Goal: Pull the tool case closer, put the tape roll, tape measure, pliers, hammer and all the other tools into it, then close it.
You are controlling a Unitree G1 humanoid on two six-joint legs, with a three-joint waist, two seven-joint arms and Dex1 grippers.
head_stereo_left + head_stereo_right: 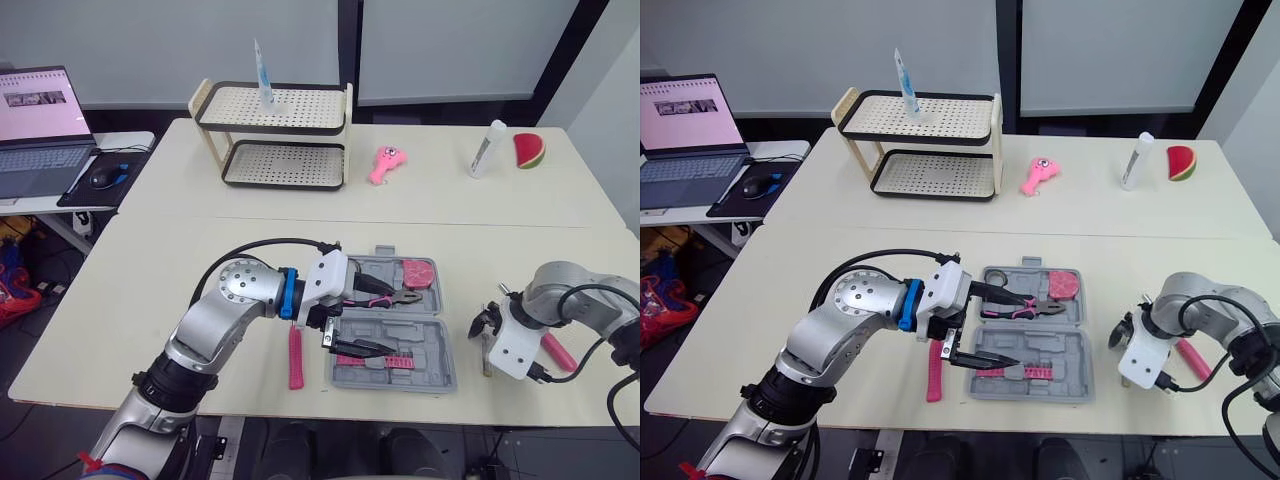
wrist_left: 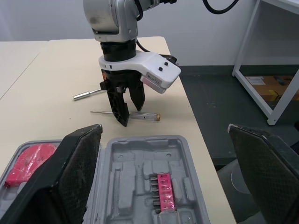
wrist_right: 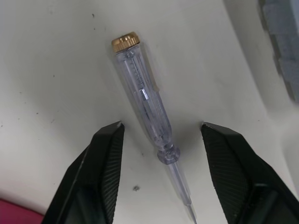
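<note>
Tool case (image 1: 425,358) lies open on the table (image 1: 150,260), both halves flat. Tester screwdriver (image 3: 145,102) lies flat on the table just to the right of the case, not yet packed. Right tool (image 3: 161,125) is poised above it, spread wide and empty, with 1 finger on each side of the clear barrel; no contact is seen. Left tool (image 1: 388,322) is held over the case, also spread wide with nothing between the fingers. Pliers (image 1: 1035,308) lie in the far half of the case. 1 pink-handled item (image 1: 295,362) lies just left of the case and 1 more (image 1: 558,352) to its right, beyond the tester. Handling, as judged: the tester is taken to be light, rigid and smooth plastic, round in section, so it is expected to roll or squirt out under an off-centre pinch. The barrel could crack if squeezed hard. The thin blade (image 3: 180,189) offers too little to pinch, and the brass cap (image 3: 125,42) sits at the extreme end. The grasp is best taken across the barrel near mid-length, with fingertips lowered to the table before closing and moderate force applied.
</note>
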